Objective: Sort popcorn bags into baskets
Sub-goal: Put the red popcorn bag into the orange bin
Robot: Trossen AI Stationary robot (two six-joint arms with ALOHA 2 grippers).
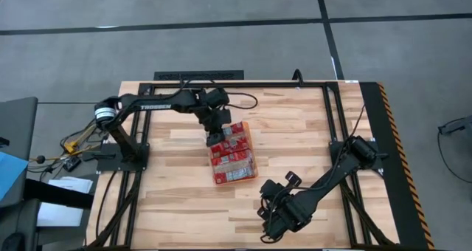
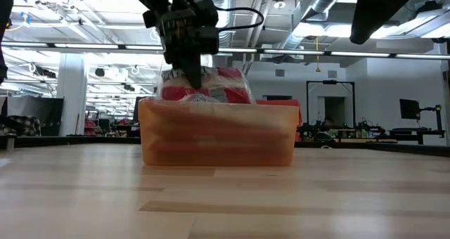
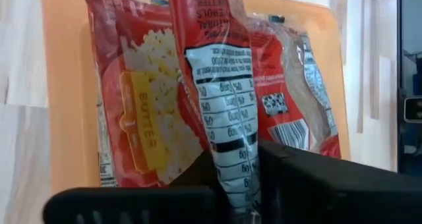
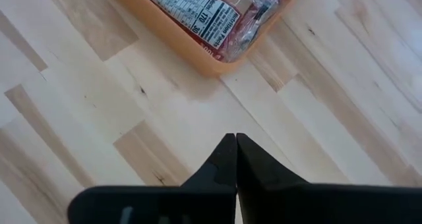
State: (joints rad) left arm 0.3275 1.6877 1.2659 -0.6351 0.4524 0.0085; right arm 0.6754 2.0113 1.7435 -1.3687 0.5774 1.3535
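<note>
- Left claw (image 1: 213,139) is over the far-left part of the orange basket (image 1: 253,167), pinched on the edge of one popcorn bag (image 3: 227,112). Wrist view shows the packet standing on edge between the two dark fingers (image 3: 310,178), print side out.
- Held bag hangs down into the basket; low view has the claw just above the rim and the packet's lower end among the others. Can't tell whether it's resting on the pile or hanging free.
- Basket sits mid-desk (image 1: 295,118), already full: a stack of red bags (image 1: 234,156) covers it end to end, top ones sticking up past the low walls. No loose bags visible anywhere on the desk.
- Right claw (image 4: 235,159) is parked low over bare wood at the near-right of the desk, fingers closed together, nothing in them. One basket corner shows at the edge of its wrist view, well apart from the tips.
- Step in hand, my read: picking a bag up out of the full basket. Sorting looks to be just starting.
- Next move calls for: keep the fingers closed, lift the packet straight up clear of the wall.
- Risk: pile is high and the wrappers look slick, so a bag nudged by the lift could slide over the low wall onto the desk.
</note>
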